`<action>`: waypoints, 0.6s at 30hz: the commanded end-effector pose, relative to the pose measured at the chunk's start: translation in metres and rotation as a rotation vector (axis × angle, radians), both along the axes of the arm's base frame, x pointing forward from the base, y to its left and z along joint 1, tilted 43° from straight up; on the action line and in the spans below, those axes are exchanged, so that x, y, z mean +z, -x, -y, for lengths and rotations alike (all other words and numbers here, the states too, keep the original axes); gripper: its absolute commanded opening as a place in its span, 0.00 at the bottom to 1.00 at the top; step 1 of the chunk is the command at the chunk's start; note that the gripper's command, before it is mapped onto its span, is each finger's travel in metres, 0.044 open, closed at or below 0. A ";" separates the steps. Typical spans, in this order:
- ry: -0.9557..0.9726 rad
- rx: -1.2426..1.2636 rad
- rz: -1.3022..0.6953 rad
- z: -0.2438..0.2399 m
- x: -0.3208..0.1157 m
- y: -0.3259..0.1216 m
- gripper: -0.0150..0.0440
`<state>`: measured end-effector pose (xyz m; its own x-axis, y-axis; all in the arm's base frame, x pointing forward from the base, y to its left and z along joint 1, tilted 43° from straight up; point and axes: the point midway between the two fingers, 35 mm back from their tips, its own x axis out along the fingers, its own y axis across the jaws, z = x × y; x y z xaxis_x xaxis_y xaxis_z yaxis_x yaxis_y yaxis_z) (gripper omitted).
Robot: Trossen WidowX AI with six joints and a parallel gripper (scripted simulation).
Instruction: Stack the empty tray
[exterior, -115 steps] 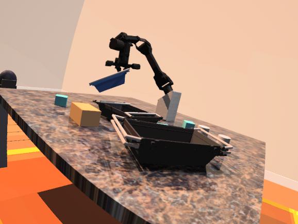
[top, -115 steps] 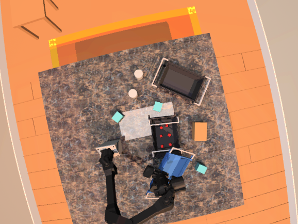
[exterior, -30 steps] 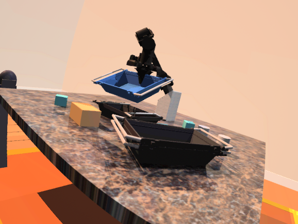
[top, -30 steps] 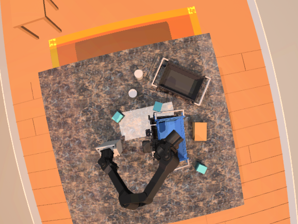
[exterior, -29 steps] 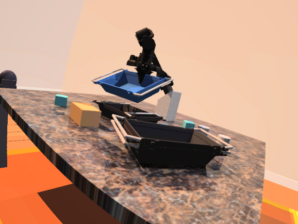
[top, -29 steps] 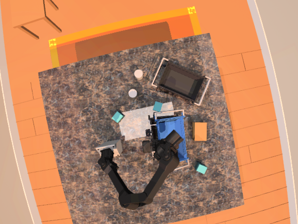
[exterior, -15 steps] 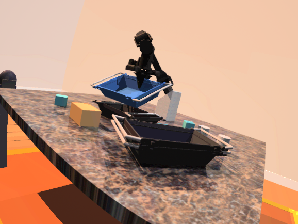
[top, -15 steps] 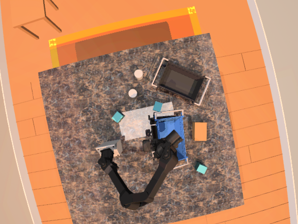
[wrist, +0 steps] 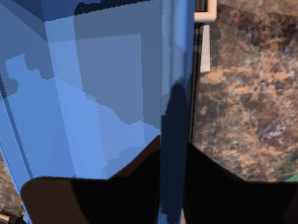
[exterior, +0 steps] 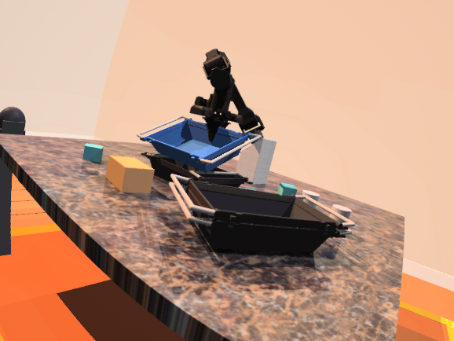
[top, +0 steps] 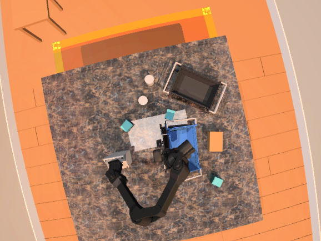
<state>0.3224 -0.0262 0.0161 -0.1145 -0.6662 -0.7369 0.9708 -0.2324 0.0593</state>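
Note:
My gripper (exterior: 212, 138) (wrist: 168, 141) is shut on one long wall of the empty blue tray (top: 191, 136) (exterior: 196, 147) (wrist: 120, 85). It holds this tray in the air, its own bars out over its ends. A black tray (top: 164, 139) (exterior: 173, 173) stands on the table under the blue one. In the top view only its left edge shows. A pale bar (exterior: 225, 174) shows at its near end in the exterior view. The blue tray hides its inside, so its load and both bars' full positions cannot be told, nor whether the two trays touch.
Another black tray (top: 194, 87) (exterior: 271, 236) with doubled bars stands at the far right. An orange block (top: 215, 141) (exterior: 131, 174) is right of the blue tray. Teal cubes (top: 127, 125) (top: 217, 181), white cylinders (top: 149, 79) (top: 143, 100) and a grey-white box (top: 126, 159) (exterior: 263, 161) stand around.

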 end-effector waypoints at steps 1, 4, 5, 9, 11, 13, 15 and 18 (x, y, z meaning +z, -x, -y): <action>0.001 0.015 0.011 -0.001 0.001 -0.001 0.25; 0.001 0.015 0.011 0.000 -0.001 0.002 0.25; 0.002 0.015 0.011 0.001 -0.002 0.003 0.25; 0.002 0.015 0.011 0.002 -0.004 0.005 0.25; 0.002 0.015 0.011 0.003 -0.005 0.007 0.25; 0.002 0.015 0.011 0.004 -0.007 0.009 0.25; 0.002 0.015 0.011 0.005 -0.009 0.011 0.25; 0.002 0.015 0.011 0.006 -0.010 0.012 0.25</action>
<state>0.3138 -0.0305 0.0067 -0.0934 -0.6722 -0.7345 0.9730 -0.2178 0.0757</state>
